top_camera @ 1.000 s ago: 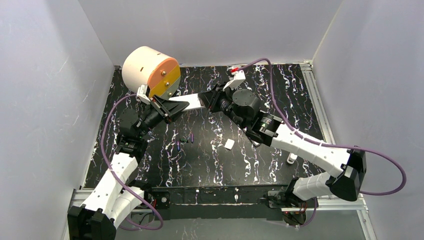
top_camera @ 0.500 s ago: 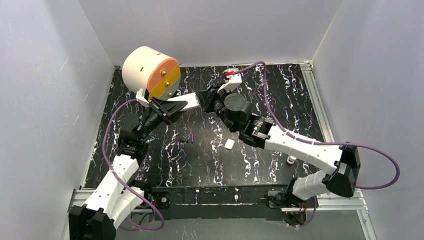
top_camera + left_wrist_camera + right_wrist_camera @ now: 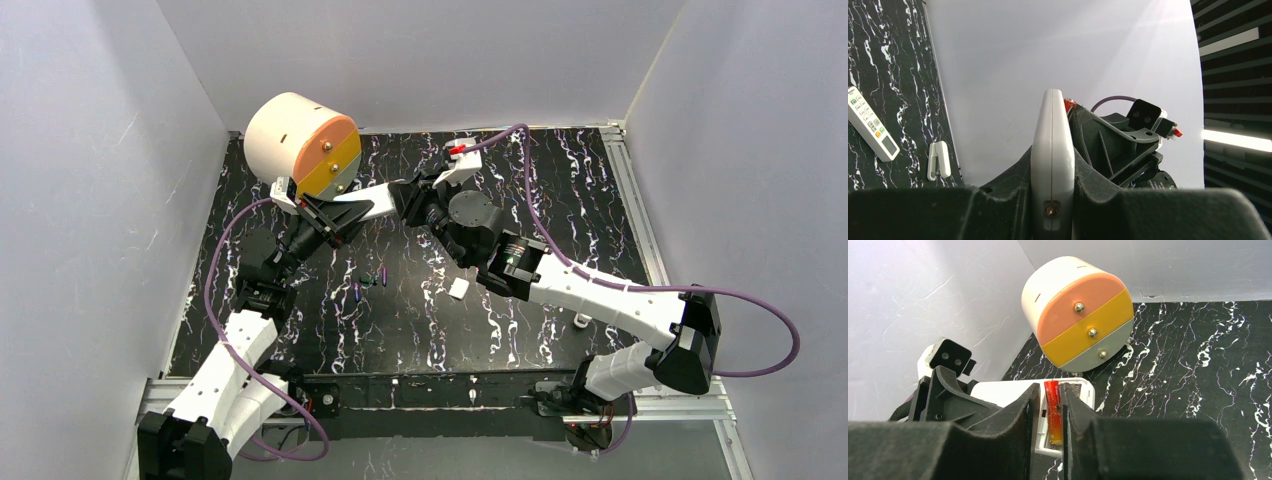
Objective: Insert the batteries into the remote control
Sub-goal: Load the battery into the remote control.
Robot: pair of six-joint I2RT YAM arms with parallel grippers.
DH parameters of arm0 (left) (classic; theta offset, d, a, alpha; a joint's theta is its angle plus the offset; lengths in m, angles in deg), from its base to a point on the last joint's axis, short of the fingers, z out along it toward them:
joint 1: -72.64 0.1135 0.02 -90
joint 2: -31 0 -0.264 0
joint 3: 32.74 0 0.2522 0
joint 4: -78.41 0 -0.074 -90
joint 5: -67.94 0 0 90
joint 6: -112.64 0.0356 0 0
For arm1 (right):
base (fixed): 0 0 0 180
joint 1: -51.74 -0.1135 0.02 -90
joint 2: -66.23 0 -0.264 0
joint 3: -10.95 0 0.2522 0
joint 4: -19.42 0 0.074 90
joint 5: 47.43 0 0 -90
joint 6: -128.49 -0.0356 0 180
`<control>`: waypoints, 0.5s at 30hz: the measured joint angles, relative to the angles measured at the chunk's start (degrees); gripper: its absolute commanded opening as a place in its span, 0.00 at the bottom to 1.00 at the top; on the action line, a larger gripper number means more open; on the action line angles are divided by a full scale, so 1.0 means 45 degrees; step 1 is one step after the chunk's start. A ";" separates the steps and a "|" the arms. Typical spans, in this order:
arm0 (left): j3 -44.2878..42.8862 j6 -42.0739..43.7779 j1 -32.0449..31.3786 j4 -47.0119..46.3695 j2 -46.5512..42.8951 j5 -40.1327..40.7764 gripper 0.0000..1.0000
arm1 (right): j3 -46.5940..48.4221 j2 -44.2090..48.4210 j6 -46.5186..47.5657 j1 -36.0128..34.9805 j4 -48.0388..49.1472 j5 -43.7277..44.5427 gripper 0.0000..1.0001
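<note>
Left jaws clamped on one remote (image 3: 1052, 160), right jaws opening around one red-orange battery (image 3: 1053, 412)

On my black, white-veined surface (image 3: 600, 200), a cream drum (image 3: 300, 145) stands in the far left corner, its round face banded peach, yellow and grey with three metal studs. A small white block (image 3: 458, 288) lies mid-surface. Near the right edge I see a white clip (image 3: 582, 320), with a white buttoned handset (image 3: 870, 122) near it.
</note>
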 measured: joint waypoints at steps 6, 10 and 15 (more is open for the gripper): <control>0.0000 0.0005 0.0000 -0.0049 0.0000 0.0015 0.00 | 0.0053 0.0024 -0.0019 -0.0044 -0.0063 0.0005 0.33; 0.0000 0.0000 0.0000 -0.0112 0.0000 0.0015 0.00 | 0.0073 0.0092 -0.0068 -0.0049 -0.0155 0.0019 0.34; 0.0000 -0.0029 -0.0024 -0.0199 0.0000 0.0029 0.00 | 0.0272 0.0102 -0.0121 -0.0058 -0.0442 0.0053 0.36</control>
